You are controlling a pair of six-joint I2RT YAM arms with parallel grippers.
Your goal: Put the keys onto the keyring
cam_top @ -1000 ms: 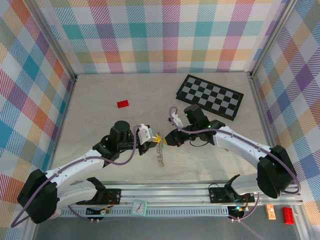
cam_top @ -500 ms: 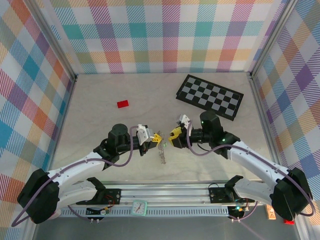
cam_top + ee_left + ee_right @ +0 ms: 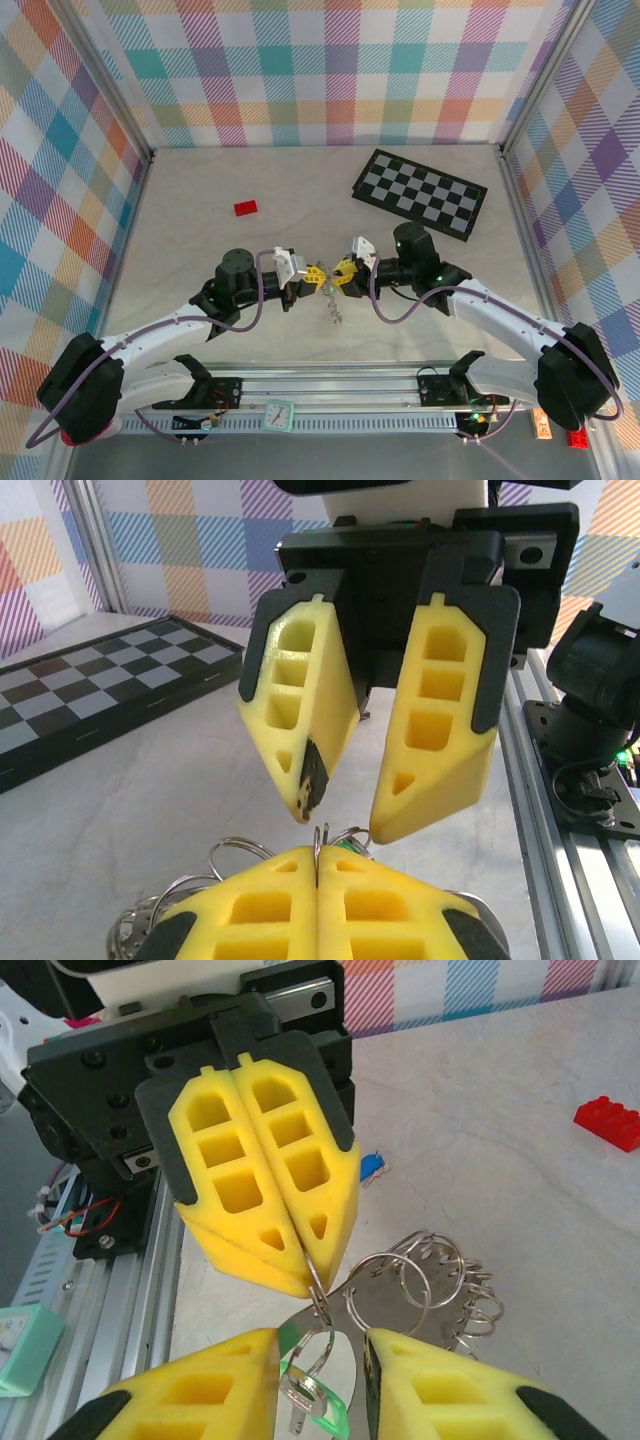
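My left gripper [image 3: 318, 272] is shut on a thin wire ring of the keyring [image 3: 440, 1280], a floppy bunch of silvery rings that hangs just above the table. In the left wrist view its pads [image 3: 400, 910] pinch the wire upright. A green-headed key [image 3: 322, 1407] dangles from that ring. My right gripper [image 3: 320, 1345] is open, nose to nose with the left gripper [image 3: 310, 1265], and the green key hangs in its gap. The blue-headed key [image 3: 371, 1167] lies on the table behind the left gripper's fingers. The keyring [image 3: 331, 306] droops below both grippers.
A flat red block [image 3: 245, 208] lies at the back left. The black-and-grey checkerboard [image 3: 420, 193] lies at the back right. The metal rail [image 3: 400, 385] with a teal timer [image 3: 279, 415] runs along the near edge.
The right gripper pulled back to the right, then came in again and now stands open against the left gripper's tips. The left gripper has kept its hold on the ring.
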